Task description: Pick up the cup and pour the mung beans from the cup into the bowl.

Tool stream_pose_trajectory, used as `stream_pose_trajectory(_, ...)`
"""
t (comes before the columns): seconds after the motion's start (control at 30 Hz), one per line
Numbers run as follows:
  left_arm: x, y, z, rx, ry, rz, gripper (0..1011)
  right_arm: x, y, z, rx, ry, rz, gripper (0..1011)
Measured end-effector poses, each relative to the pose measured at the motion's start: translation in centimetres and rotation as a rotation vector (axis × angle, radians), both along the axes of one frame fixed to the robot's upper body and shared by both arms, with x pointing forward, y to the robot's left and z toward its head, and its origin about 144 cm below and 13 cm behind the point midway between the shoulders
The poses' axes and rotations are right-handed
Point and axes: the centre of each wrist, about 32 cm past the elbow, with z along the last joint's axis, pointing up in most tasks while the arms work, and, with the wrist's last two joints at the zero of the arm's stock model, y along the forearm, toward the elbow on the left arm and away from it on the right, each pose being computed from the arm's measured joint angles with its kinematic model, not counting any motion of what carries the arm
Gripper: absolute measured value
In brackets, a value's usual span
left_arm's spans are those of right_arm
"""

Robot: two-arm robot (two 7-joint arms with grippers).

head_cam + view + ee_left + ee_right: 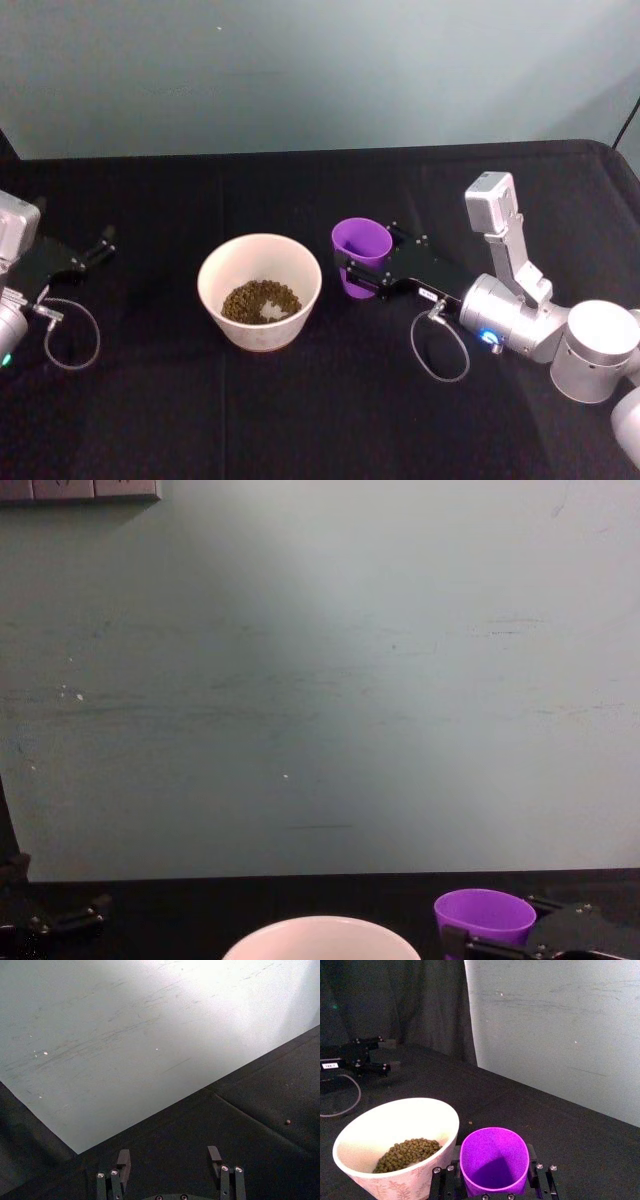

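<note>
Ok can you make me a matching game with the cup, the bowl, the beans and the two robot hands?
Things:
1. cup
2. bowl
3. mung beans
4. left gripper

Places or states:
A. lying inside the bowl
B. open, far off at the table's left side, holding nothing
C. purple, upright, empty, held by the right gripper
D. white, standing on the black table beside the cup

Pairs: 1-C, 2-D, 3-A, 4-B

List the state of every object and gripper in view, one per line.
cup: upright, empty, clamped between the right gripper's fingers, beside the bowl.
bowl: upright on the table, mung beans in its bottom.
mung beans: piled in the bowl.
right gripper: shut on the cup.
left gripper: open, empty, at the table's left edge.
</note>
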Motion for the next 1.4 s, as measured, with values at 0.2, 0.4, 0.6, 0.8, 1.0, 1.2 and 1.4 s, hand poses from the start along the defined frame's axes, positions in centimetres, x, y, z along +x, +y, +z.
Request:
stream_pose_trajectory(0.2,0.00,0.00,0.00,0.000,0.000,0.000,1000,0.16,-0.18,-0.13,0.027,0.019,0.011,731)
stream_pose_trajectory(0.4,0.00,0.00,0.00,0.000,0.000,0.000,1000,0.32,-0.30,-0.20,0.037,0.049,0.017,731)
stream_pose_trajectory(0.6,0.00,0.00,0.00,0.000,0.000,0.000,1000,0.34,-0.42,-0.18,0.032,0.069,0.015,732)
stream_pose_trajectory(0.8,0.00,0.00,0.00,0.000,0.000,0.000,1000,0.35,-0.42,-0.15,0.028,0.069,0.014,731)
stream_pose_trajectory(1.0,0.00,0.00,0.00,0.000,0.000,0.000,1000,0.36,-0.45,-0.14,0.035,0.068,0.013,731)
stream_pose_trajectory(1.2,0.00,0.00,0.00,0.000,0.000,0.000,1000,0.36,-0.46,-0.14,0.034,0.067,0.012,759)
stream_pose_trajectory(1.4,0.00,0.00,0.00,0.000,0.000,0.000,1000,0.35,-0.45,-0.15,0.034,0.067,0.011,902)
